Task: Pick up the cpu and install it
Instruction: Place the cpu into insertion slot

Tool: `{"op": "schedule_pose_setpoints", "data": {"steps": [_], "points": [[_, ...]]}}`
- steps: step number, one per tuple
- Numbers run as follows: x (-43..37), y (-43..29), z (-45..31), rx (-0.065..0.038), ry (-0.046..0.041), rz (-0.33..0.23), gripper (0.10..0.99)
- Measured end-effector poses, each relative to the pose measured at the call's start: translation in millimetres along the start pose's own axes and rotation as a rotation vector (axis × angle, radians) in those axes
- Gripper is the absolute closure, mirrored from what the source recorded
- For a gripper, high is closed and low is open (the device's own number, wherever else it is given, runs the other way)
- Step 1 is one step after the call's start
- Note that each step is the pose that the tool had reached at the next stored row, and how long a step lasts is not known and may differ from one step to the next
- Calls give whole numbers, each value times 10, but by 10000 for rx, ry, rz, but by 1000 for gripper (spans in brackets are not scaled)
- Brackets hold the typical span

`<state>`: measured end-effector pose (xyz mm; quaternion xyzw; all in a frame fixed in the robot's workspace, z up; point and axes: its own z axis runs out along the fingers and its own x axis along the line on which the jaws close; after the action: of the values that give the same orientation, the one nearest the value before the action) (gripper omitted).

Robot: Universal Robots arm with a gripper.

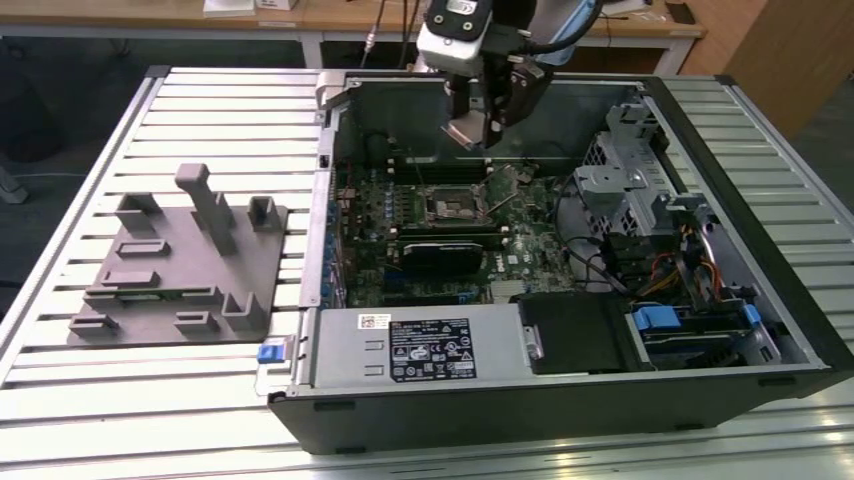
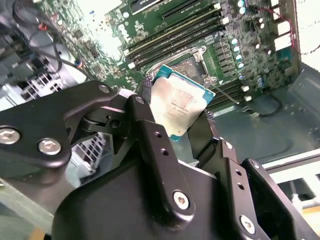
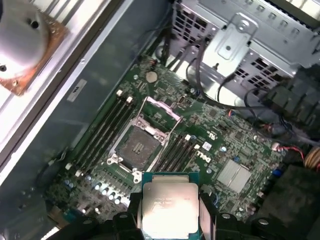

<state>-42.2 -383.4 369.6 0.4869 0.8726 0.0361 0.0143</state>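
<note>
Now hand (image 2: 175, 114) clenched on the cpu (image 2: 179, 106), fingers (image 2: 150, 122) on opp. edges, metal lid facing the wrist; prob. to spare the underside contacts; chip hangs in air inside the open pc case (image 1: 767, 250), above the motherboard (image 3: 210, 150), near the socket (image 3: 136, 146) but not seated; socket frame looks flipped open, ready to receive; grey tray (image 1: 147, 312) sits well apart on counter (image 1: 200, 110).

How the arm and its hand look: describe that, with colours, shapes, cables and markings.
In the exterior view the arm's wrist housing is white and silver with a black panel, and what looks like a dark cable loops beside it. The hand below is black. In the second wrist view its fingers are matte black jointed links fastened with silver screws.
</note>
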Motion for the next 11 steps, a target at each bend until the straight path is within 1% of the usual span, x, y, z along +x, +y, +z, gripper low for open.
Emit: {"op": "schedule_pose_setpoints", "data": {"steps": [11], "points": [[1, -2, 39, -19, -145, 1879, 545]]}}
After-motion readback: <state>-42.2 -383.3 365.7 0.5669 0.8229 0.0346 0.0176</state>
